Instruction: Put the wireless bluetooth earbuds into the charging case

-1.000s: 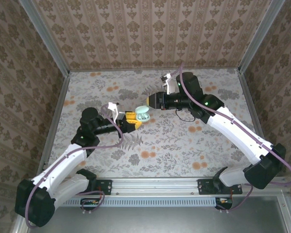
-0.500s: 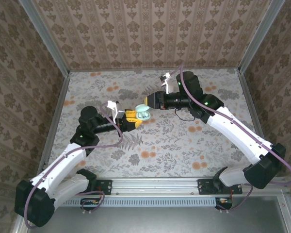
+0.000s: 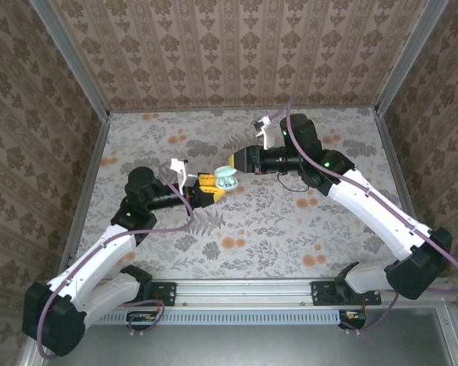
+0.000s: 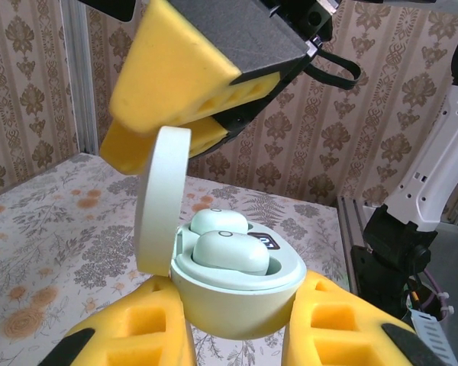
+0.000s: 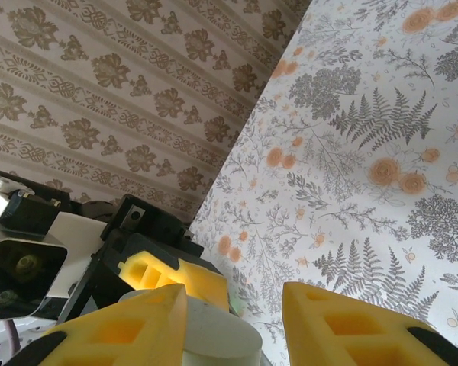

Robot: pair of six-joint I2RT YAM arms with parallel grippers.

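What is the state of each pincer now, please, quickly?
Left pincer: closed, holding the small pale mint-green oval plastic charging case.
Right pincer: open, fingers apart at the case's raised lid, clamping nothing.

Pale mint-green charging case (image 4: 229, 305) and earbuds (image 4: 229, 252), a possibly black mark (image 4: 268, 242) inside, yellow fingers (image 4: 332, 328), fern-and-orange-flower table (image 3: 290, 229) print.

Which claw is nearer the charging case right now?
Left. The left claw is clamped on the base of the charging case. The right claw sits at its open lid, jaws apart, contact unclear.
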